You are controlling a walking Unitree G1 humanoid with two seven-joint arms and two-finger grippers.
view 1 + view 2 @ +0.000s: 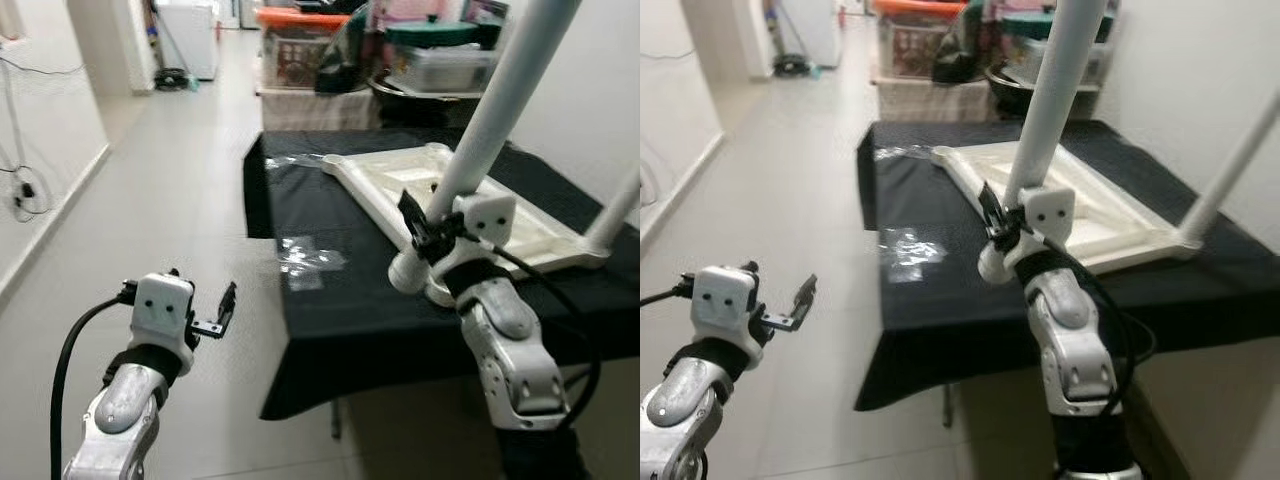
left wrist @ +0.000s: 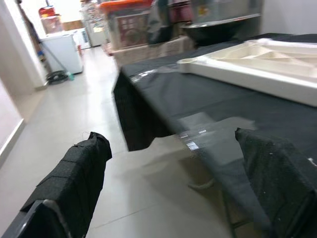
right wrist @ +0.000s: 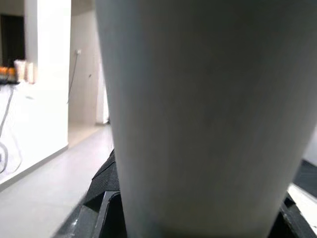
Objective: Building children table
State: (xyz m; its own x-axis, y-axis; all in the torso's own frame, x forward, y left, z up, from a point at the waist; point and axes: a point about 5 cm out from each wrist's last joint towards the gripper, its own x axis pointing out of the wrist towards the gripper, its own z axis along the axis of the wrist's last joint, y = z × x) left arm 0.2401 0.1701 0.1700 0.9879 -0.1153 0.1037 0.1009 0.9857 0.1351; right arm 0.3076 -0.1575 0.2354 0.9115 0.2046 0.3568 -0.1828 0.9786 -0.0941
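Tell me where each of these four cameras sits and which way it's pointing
Left eye view: on the head, looking forward and down at the upturned tabletop on the black cloth; both arms show.
Right eye view: same head, same scene, shifted sideways.
Left wrist view: looks along the open left tool at floor and cloth edge.
Right wrist view: pressed against the white leg that the right tool grips.
Shared: left wrist and eye views both show the tabletop.
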